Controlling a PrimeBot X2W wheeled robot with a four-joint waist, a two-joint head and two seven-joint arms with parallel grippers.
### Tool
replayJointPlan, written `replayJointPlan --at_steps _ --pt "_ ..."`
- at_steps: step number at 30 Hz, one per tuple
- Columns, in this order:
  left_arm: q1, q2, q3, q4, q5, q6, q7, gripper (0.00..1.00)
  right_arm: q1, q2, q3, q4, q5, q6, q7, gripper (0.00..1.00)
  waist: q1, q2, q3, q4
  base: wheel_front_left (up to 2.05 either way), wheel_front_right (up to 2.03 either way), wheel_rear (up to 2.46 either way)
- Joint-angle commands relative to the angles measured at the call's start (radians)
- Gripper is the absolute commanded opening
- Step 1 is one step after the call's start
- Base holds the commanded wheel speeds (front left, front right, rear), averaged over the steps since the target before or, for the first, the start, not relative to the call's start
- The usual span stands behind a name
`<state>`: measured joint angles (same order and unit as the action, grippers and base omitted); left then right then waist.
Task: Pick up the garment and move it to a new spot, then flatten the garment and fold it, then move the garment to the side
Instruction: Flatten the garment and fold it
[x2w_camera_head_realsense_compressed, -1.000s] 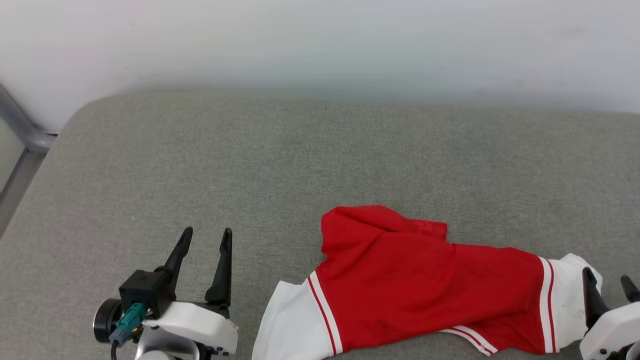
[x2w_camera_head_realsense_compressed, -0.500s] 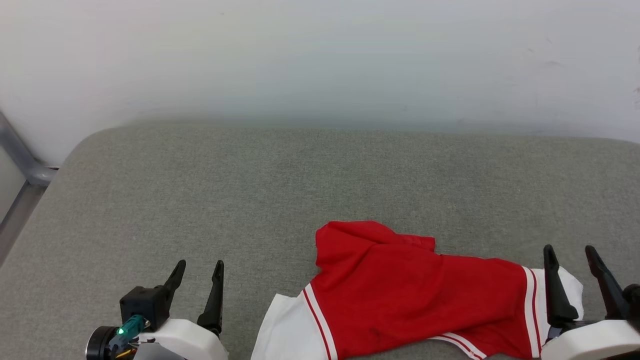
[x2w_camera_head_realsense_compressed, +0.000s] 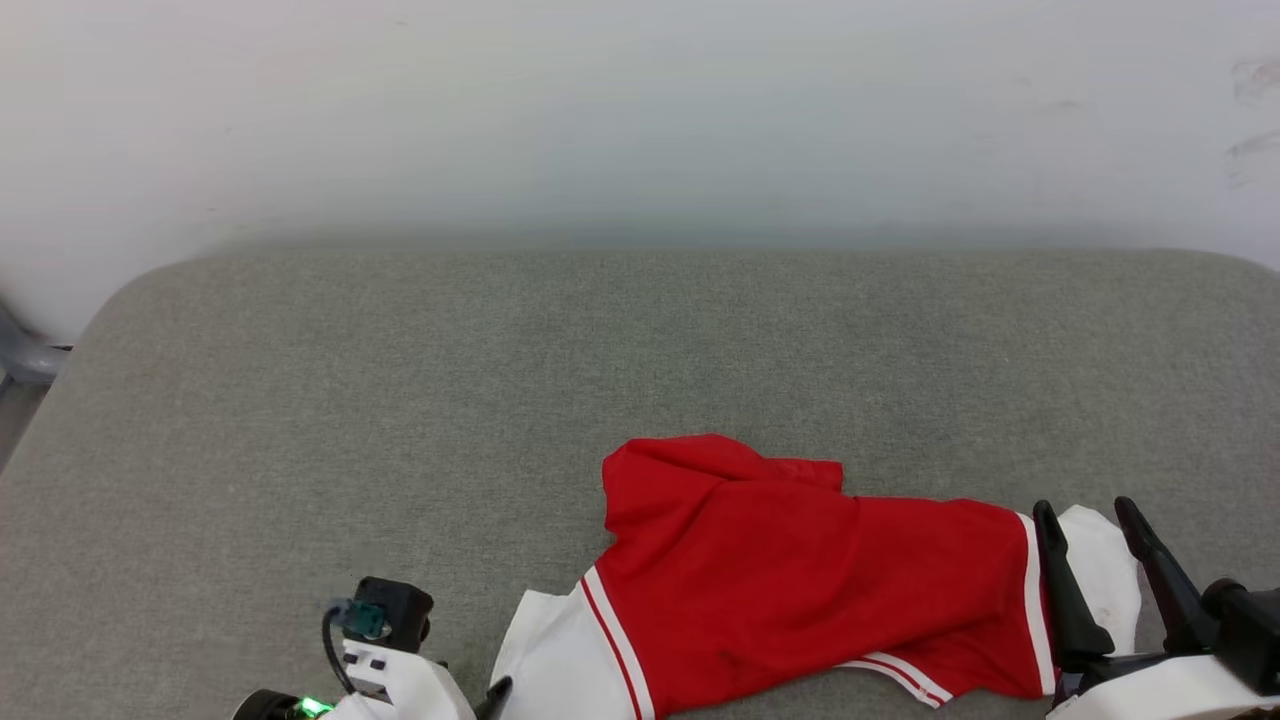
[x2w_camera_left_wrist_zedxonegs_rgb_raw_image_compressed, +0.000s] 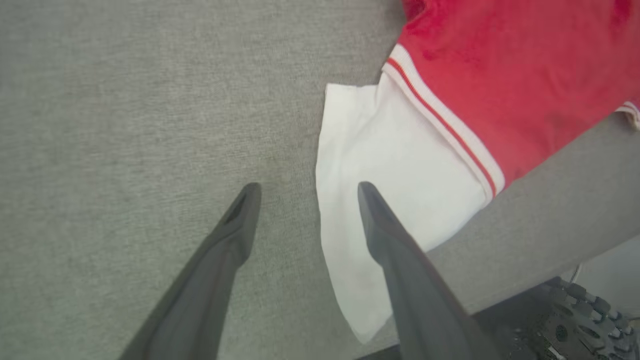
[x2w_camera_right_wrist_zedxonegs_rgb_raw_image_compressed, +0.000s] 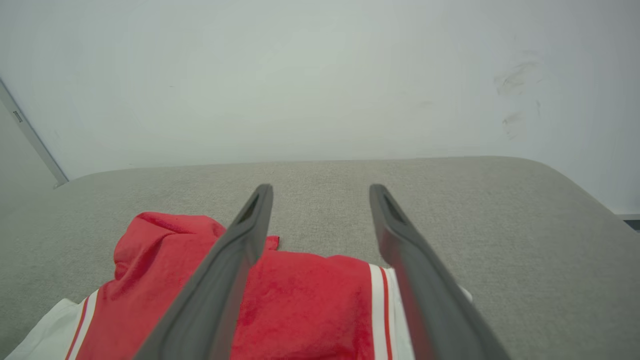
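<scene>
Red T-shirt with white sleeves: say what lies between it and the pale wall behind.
Bare grey woven cushion surface lies between the red T-shirt with white sleeves and the pale wall; the head and right wrist views show it.

red garment (x2w_camera_head_realsense_compressed: 800, 580), white sleeves, crumpled; near front edge

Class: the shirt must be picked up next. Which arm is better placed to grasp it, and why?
Probably left. The left pincer is open and points down, the edge of the shirt's white sleeve between its fingers. The right pincer, also open, aims toward the wall, above the cloth.
</scene>
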<state>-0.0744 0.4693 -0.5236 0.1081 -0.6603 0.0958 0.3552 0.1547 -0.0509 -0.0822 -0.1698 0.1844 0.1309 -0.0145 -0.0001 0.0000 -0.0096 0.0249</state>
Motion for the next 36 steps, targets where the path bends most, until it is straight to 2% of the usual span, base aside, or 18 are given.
replayJointPlan --at_steps 1,5,10,11,12,13,16,22,27,36 --pt "-0.012 0.012 -0.022 -0.002 -0.015 -0.015 0.064 1.00 0.001 0.001 0.003 -0.007 0.008 0.000 0.004 1.00 0.0001 0.0000 0.015 -0.013 0.00 0.00 0.00" --pt "-0.014 0.028 -0.074 -0.004 -0.038 -0.045 0.183 1.00 -0.015 0.001 0.000 0.001 0.019 0.000 0.001 1.00 0.0001 0.0000 0.044 -0.025 0.00 0.00 0.00" --pt "-0.025 0.036 -0.137 0.020 -0.021 -0.069 0.275 1.00 -0.035 0.001 0.001 0.019 0.035 0.000 -0.001 1.00 0.0001 0.0000 0.073 -0.032 0.00 0.00 0.00" --pt "-0.025 0.028 -0.147 0.027 -0.028 -0.075 0.285 0.47 -0.037 0.001 0.001 0.023 0.036 0.000 -0.003 1.00 0.0001 0.0000 0.076 -0.032 0.00 0.00 0.00" --pt "-0.025 0.020 -0.156 0.035 -0.032 -0.082 0.295 0.19 -0.039 0.001 0.002 0.027 0.037 0.000 -0.002 1.00 0.0001 0.0000 0.080 -0.033 0.00 0.00 0.00" --pt "-0.029 0.017 -0.162 0.041 -0.028 -0.085 0.300 0.00 -0.042 0.001 0.001 0.031 0.039 0.000 0.003 1.00 0.0001 0.0000 0.083 -0.034 0.00 0.00 0.00" --pt "-0.041 0.001 -0.164 0.049 -0.021 -0.089 0.278 0.00 -0.050 0.001 -0.003 0.042 0.043 0.000 0.014 1.00 0.0001 0.0000 0.089 -0.034 0.00 0.00 0.00" --pt "-0.064 0.002 -0.122 0.041 -0.003 -0.061 0.195 0.00 -0.042 0.001 -0.023 0.070 0.075 0.000 0.050 1.00 0.0001 0.0000 0.082 -0.027 0.00 0.00 0.00" --pt "-0.049 0.016 -0.056 0.004 0.018 0.001 0.086 0.00 -0.025 0.001 -0.081 0.124 0.112 0.000 0.128 1.00 0.0001 0.0000 0.064 -0.016 0.00 0.00 0.00" --pt "-0.011 0.049 0.059 -0.093 0.047 0.116 -0.065 0.00 -0.027 0.001 -0.236 0.202 0.073 0.000 0.408 1.00 0.0001 0.0000 0.053 0.009 0.00 0.00 0.00"
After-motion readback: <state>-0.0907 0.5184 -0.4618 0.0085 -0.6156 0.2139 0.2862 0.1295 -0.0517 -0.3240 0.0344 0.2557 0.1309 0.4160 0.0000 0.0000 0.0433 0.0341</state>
